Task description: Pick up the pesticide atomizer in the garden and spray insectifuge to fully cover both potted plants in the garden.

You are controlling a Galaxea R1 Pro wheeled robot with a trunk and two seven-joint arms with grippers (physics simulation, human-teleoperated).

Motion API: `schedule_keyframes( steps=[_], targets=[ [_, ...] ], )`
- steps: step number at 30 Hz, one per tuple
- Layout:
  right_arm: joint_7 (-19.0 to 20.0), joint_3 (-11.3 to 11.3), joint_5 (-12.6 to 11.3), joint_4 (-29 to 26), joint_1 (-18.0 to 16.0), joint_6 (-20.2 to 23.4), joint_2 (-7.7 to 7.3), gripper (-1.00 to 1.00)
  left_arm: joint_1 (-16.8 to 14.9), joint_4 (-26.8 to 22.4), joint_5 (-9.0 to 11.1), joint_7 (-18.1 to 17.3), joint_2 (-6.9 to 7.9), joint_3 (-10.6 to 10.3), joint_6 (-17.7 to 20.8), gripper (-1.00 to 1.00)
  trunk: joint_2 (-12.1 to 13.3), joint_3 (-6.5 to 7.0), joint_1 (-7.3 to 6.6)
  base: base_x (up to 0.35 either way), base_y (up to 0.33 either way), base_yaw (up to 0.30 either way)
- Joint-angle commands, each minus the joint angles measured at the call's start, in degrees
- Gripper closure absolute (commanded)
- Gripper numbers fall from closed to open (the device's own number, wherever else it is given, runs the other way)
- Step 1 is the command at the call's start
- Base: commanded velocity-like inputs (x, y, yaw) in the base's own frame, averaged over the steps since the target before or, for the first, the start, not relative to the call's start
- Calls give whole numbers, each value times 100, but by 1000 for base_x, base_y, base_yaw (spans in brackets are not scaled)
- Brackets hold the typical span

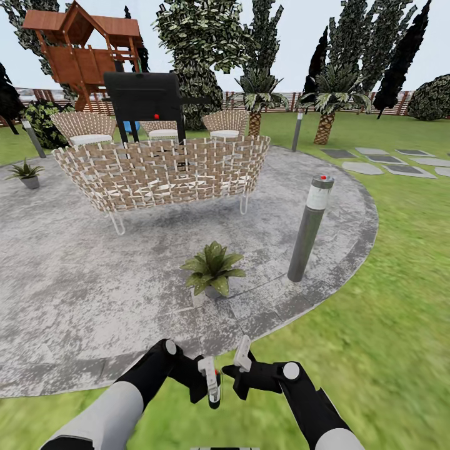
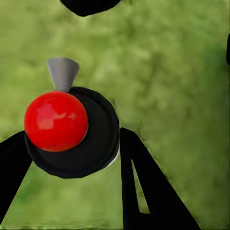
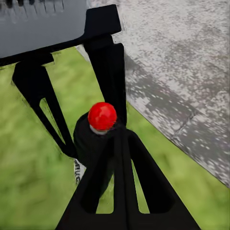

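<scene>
Low at six o'clock in the head view, your left claw is clamped on the pesticide atomizer, with its red-capped top close under the left wrist camera and grass beneath. You carry it near the trunk and low, presumably so it rides steady while the base rolls. Your right claw sits just beside it at five o'clock; how far its fingers are parted you cannot tell from these views, though nothing seems to be between them. In the right wrist view the sprayer's red cap shows beyond the right fingers, over the seam between lawn and patio.

One potted plant stands at twelve o'clock on the patio's near edge, near a grey bollard lamp at one o'clock. The second potted plant is well apart at ten o'clock, left of the woven sofa.

The pickup looks done and spraying not yet begun. Judging from the stance, you will want the nozzle raised and aimed at the near rosette first.
</scene>
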Motion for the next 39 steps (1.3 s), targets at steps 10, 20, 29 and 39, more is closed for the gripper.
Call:
schedule_keyframes(
  steps=[10, 20, 29, 39],
  targets=[
    [16, -31, 68, 20, -3, -50, -11, 100, 22, -3, -23, -23, 1243, -6, -6, 100, -2, -5, -1, 0, 0, 0],
    [-687, -329, 84, 265, 4, -71, -358, -100, 304, 13, 79, 668, 1716, 1843, -2, 100, -2, -5, -1, 0, 0, 0],
    [-3261, -2676, 77, 1472, 19, -1016, -498, -100, 436, 1070, 226, 3725, 1631, 5308, -1283, 100, -2, -5, -1, 0, 0, 0],
    [-5662, -2765, 82, 2729, 153, -2889, -533, -100, 922, 2074, 325, 5766, 1346, 5546, -2188, 100, -2, -5, -1, 0, 0, 0]
  ],
)
